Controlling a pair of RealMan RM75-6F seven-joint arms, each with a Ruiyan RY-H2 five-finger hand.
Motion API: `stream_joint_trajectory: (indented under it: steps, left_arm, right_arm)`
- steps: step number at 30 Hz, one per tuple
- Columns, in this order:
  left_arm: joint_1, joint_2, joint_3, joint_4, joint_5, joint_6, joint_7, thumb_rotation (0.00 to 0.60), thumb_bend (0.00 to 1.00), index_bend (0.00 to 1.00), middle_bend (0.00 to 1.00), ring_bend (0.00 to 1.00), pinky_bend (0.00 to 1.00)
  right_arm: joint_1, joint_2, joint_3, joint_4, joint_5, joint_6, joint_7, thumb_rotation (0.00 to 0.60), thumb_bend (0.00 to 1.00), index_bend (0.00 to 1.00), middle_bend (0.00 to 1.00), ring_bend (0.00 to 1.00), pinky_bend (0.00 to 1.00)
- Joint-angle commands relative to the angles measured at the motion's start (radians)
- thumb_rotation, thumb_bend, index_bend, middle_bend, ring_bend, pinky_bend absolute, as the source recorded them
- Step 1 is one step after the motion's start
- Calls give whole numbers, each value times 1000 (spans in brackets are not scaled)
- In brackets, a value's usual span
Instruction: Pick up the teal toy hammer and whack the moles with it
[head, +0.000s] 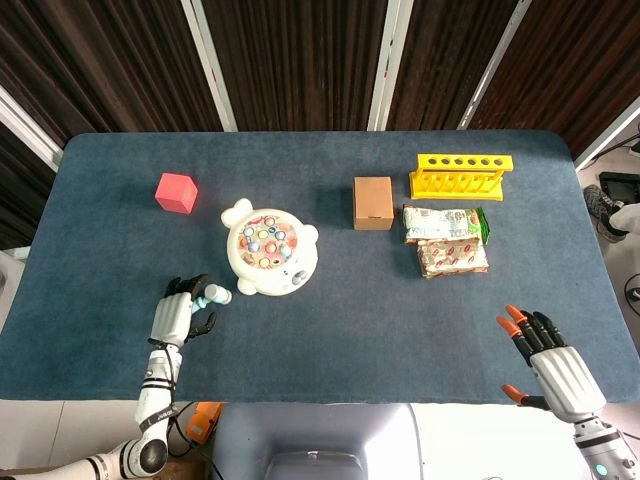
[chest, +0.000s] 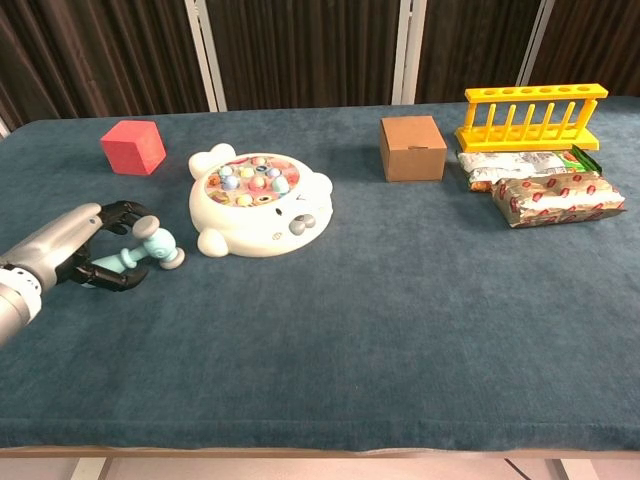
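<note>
Dark blue tabletop (head: 330, 330), curtains behind. Left hand (head: 178, 312) has its fingers open on either side of the teal toy hammer (chest: 150, 249) handle, at about 8 o'clock from the mole game (head: 268, 251). Right hand (head: 548, 362) sits at 4 o'clock, fingers spread, holding nothing.

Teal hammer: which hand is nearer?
Left. The left hand is open around the teal hammer handle; the right hand hovers open at the table's near right edge, far away.
</note>
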Motion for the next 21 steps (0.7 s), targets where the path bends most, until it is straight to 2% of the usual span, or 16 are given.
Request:
stream_joint_trajectory:
  steps: [1,21]
  left_arm:
    - [-20,-25,-14,33,-16,-8,2,600,350,222,229,193,99]
    - [-45,-47,-13,86,-44,0,36,600,410,362,303,264,126]
  right_arm:
    - [0,2,0,0,-1,2,4,600,309,0,0,0,0]
    - [1,7,1,1,1,4,15,600,309,0,0,0,0]
